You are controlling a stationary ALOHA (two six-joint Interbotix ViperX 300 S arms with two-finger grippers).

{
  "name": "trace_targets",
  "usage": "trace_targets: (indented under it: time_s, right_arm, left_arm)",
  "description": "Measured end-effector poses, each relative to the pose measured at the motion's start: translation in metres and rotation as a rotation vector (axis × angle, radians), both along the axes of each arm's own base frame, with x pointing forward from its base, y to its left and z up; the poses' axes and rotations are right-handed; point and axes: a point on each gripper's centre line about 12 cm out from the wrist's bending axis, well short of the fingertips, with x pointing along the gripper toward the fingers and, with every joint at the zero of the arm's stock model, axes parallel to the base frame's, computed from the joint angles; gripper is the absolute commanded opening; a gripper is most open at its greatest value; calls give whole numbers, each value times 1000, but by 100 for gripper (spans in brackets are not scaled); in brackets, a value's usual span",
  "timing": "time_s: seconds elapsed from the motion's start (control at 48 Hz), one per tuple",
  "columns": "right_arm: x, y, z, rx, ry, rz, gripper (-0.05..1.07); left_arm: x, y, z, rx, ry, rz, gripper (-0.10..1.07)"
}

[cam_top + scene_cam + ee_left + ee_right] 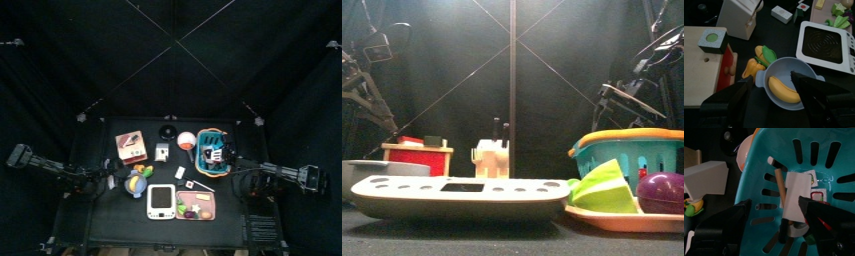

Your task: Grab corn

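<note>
The corn [765, 54], yellow with a green husk, lies on the table beside a grey-blue bowl [807, 75] that holds a banana [784, 90]. In the top view the corn [142, 172] is left of the table's middle. My left gripper [775, 100] is open and hovers above the bowl, with the corn just beyond its jaws. My right gripper [774, 230] is open and empty above the teal basket [827, 165], far from the corn.
An orange pepper [751, 68] touches the bowl next to the corn. A wooden box [701, 70], a white carton [741, 17] and a white toy cooktop [824, 42] surround them. A tray [197, 206] with toy food is at the front; the basket [214, 150] is at the right.
</note>
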Motion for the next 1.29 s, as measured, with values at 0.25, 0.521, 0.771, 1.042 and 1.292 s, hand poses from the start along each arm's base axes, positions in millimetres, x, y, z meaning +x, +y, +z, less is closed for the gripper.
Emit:
trace_targets:
  time_s: [0.25,0.521,0.771,1.042,1.292]
  right_arm:
    - [21,4,18,-51,-151,121,104]
    - [48,7,8,-74,-133,242,104]
    - [52,12,5,-69,-125,264,104]
    - [54,13,0,-58,-108,269,104]
    - [71,23,21,-110,-150,346,104]
  left_arm:
    - [23,-7,26,-29,-39,-12,95]
    - [104,5,-12,3,236,108,97]
    - [143,26,-68,3,451,254,96]
    - [148,23,-78,-29,472,266,74]
    - [149,11,-22,-5,300,191,73]
